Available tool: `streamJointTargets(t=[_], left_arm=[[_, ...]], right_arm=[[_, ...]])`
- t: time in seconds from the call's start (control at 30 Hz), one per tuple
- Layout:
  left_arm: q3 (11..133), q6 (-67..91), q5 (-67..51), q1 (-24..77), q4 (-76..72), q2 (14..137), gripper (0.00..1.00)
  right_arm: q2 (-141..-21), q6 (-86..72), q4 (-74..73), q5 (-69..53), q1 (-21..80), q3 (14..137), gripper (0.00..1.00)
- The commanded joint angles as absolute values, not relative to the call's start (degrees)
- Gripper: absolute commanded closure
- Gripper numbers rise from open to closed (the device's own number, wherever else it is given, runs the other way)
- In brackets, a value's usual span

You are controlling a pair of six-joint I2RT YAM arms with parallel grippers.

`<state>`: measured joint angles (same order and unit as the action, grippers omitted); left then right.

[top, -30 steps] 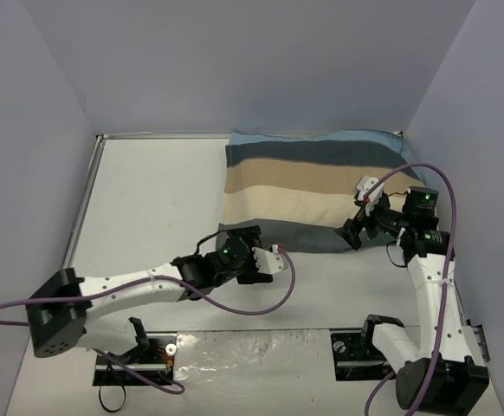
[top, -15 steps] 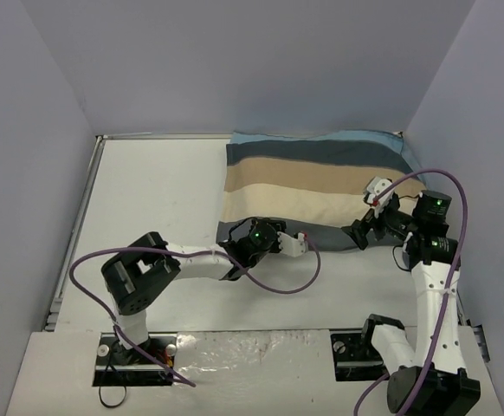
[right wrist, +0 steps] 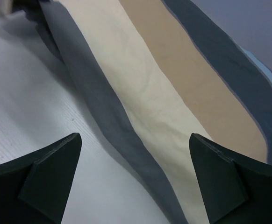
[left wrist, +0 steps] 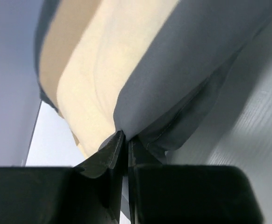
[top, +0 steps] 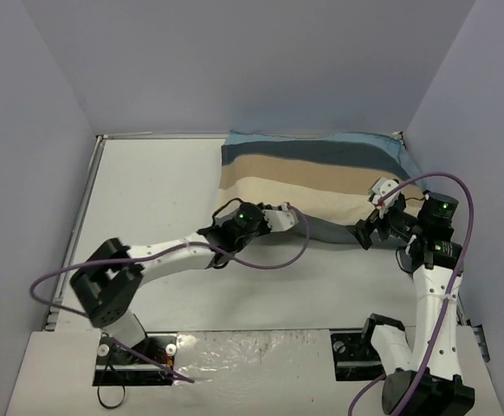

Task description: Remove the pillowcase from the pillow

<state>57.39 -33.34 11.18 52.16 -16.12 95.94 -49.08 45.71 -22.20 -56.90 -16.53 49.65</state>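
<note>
Both arms were white tubes joined by round black joints. The left arm [top: 161, 254] had one chunky black joint [top: 105, 290] low down. The right arm [top: 434, 299] stood on a black plate [top: 356, 354]. A long purple cable [top: 261, 263] looped along each arm. A little green light [top: 242, 214] glowed on each black wrist. A white piece with a tiny red spot [top: 378, 200] sat by the right wrist

No pillow inside the pillowcase [top: 321, 178]

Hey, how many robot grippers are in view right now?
2. The left gripper is shut on the near edge of the pillowcase; the right gripper hangs open by its near right corner. None seems hidden.
</note>
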Motion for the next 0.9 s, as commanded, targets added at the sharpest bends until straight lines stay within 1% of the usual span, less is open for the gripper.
streamJointTargets(t=[0.0, 0.03, 0.07, 0.13, 0.17, 0.23, 0.3, 0.37, 0.4, 0.43, 0.47, 0.5, 0.53, 0.73, 0.83, 0.87], left_arm=[[60.91, -20.25, 10.73, 47.48, -6.70, 80.36, 0.98], [60.65, -18.91, 10.46, 46.50, -5.11, 77.72, 0.98], [60.30, -17.68, 10.46, 45.54, -2.75, 72.47, 0.98], [59.85, -14.86, 10.55, 41.95, 1.81, 67.79, 0.98], [59.94, -13.81, 10.55, 40.44, 3.50, 63.85, 0.98], [60.38, -11.08, 9.23, 37.37, 6.92, 60.48, 0.98], [60.82, -8.97, 7.31, 33.15, 8.61, 56.88, 0.98], [62.13, -8.18, 5.90, 30.25, 10.36, 55.73, 0.98], [62.92, -7.65, 4.76, 29.63, 10.98, 55.90, 0.98], [63.80, -7.47, 4.40, 29.18, 12.29, 56.16, 0.98], [65.72, -7.30, 4.13, 28.74, 13.00, 57.29, 0.98], [66.70, -6.86, 3.96, 28.57, 13.53, 57.83, 0.98], [67.75, -6.68, 3.52, 28.48, 14.67, 59.05, 0.98], [74.96, -6.06, 1.67, 27.69, 17.22, 62.66, 0.98], [77.16, -6.59, 1.85, 27.07, 18.28, 63.28, 0.98], [77.60, -6.59, 1.85, 26.90, 18.46, 63.28, 0.98]], right_arm=[[-48.17, 45.53, -22.41, -54.25, -16.88, 51.93, 0.04], [-47.99, 45.44, -22.50, -53.18, -16.88, 52.81, 0.05], [-47.99, 45.53, -22.67, -52.04, -16.27, 53.78, 0.04], [-48.69, 46.31, -24.60, -48.35, -15.12, 57.55, 0.04], [-49.30, 46.75, -25.74, -47.30, -13.12, 59.05, 0.04], [-51.58, 45.01, -28.03, -43.97, -10.21, 62.90, 0.04], [-53.35, 44.56, -29.61, -42.20, -4.50, 64.16, 0.06], [-53.79, 44.38, -29.71, -37.72, 0.76, 63.02, 0.06], [-53.96, 44.65, -29.45, -35.09, 8.10, 62.23, 0.06], [-54.31, 44.21, -29.27, -32.20, 11.74, 61.36, 0.06], [-55.27, 42.64, -29.01, -26.60, 15.17, 59.78, 0.08], [-55.72, 41.93, -28.39, -24.72, 20.16, 59.07, 0.07], [-56.16, 41.66, -28.13, -24.00, 21.35, 58.54, 0.01], [-59.67, 37.71, -26.37, -26.19, 28.73, 56.34, 0.00], [-60.90, 37.79, -23.22, -16.64, 33.04, 53.27, 0.00], [-61.17, 38.40, -22.33, -10.09, 34.00, 50.56, 0.01]])
